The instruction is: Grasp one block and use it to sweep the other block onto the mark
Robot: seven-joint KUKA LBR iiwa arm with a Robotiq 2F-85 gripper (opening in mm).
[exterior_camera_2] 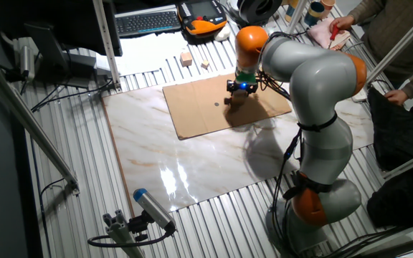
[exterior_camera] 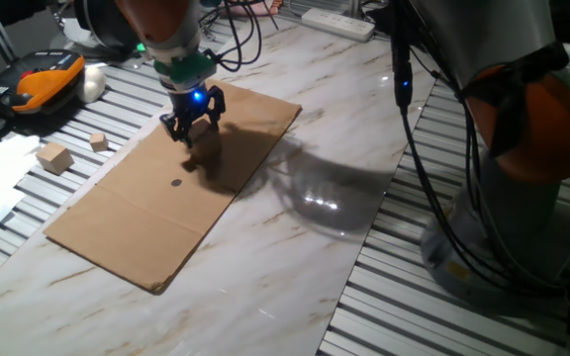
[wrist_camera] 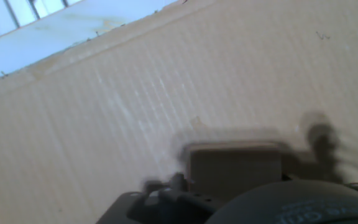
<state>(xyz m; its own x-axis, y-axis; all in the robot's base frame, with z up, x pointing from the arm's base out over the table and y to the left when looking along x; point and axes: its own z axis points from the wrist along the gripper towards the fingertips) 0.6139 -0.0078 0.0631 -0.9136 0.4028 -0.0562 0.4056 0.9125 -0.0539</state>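
My gripper point(exterior_camera: 191, 127) hangs low over the far part of a brown cardboard sheet point(exterior_camera: 156, 227). In the hand view a tan block point(wrist_camera: 235, 168) lies in shadow between my blurred fingers point(wrist_camera: 319, 137). I cannot tell whether they press on it. The mark point(exterior_camera: 176, 182), a small dark dot, sits on the cardboard a short way in front of the gripper and also shows in the other fixed view point(exterior_camera_2: 217, 103). A light-tan wooden cube point(exterior_camera: 55, 156) and a much smaller cube point(exterior_camera: 99, 141) lie off the cardboard on the slatted table at the left.
The cardboard lies on a marble-patterned board point(exterior_camera: 295, 247). An orange-and-black device point(exterior_camera: 38, 81) and a keyboard point(exterior_camera_2: 145, 21) are at the table's far side. Cables point(exterior_camera: 404, 89) hang by the arm's grey-and-orange base point(exterior_camera: 522, 148) at the right.
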